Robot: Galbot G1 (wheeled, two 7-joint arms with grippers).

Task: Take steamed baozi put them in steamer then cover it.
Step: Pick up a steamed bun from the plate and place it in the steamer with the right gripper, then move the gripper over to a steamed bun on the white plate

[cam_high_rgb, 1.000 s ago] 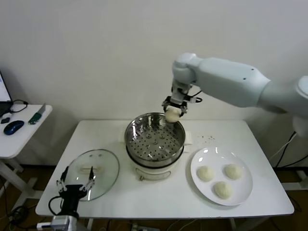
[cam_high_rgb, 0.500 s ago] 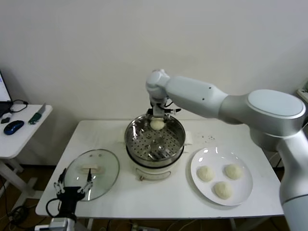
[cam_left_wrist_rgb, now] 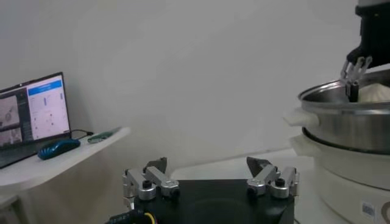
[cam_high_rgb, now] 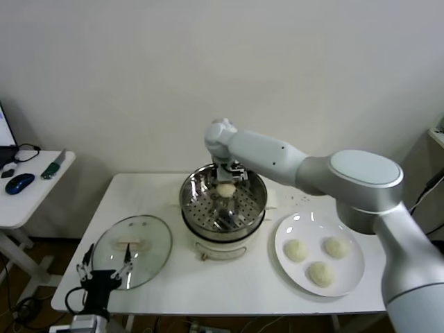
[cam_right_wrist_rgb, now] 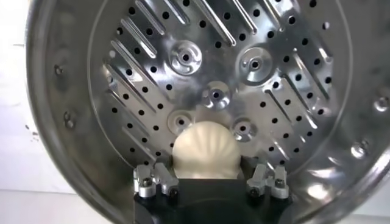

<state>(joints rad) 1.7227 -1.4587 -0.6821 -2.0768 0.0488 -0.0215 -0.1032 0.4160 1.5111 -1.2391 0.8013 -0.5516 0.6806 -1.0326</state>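
Observation:
The steamer (cam_high_rgb: pixel 191 208) stands mid-table, a shiny perforated basket on a cream pot base. My right gripper (cam_high_rgb: pixel 226 182) reaches into its far side. In the right wrist view that gripper (cam_right_wrist_rgb: pixel 207 165) is open, and one pleated baozi (cam_right_wrist_rgb: pixel 206 151) rests on the perforated floor (cam_right_wrist_rgb: pixel 256 79) between its spread fingers. Three more baozi (cam_high_rgb: pixel 296 250) lie on the white plate (cam_high_rgb: pixel 350 281) to the right. The glass cover (cam_high_rgb: pixel 149 232) lies flat at the front left. My left gripper (cam_high_rgb: pixel 105 267) hangs open and empty at its near edge, and stands likewise in the left wrist view (cam_left_wrist_rgb: pixel 210 163).
A side table (cam_high_rgb: pixel 28 201) with a mouse (cam_high_rgb: pixel 19 183) and a laptop (cam_left_wrist_rgb: pixel 33 115) stands off to the left. Small crumbs (cam_high_rgb: pixel 302 200) lie behind the plate. The left wrist view shows the steamer's side (cam_left_wrist_rgb: pixel 347 122).
My right arm has swung left and down, carrying the baozi from above the steamer's far rim into the basket. Its jaws have spread apart. The left arm has hardly moved.

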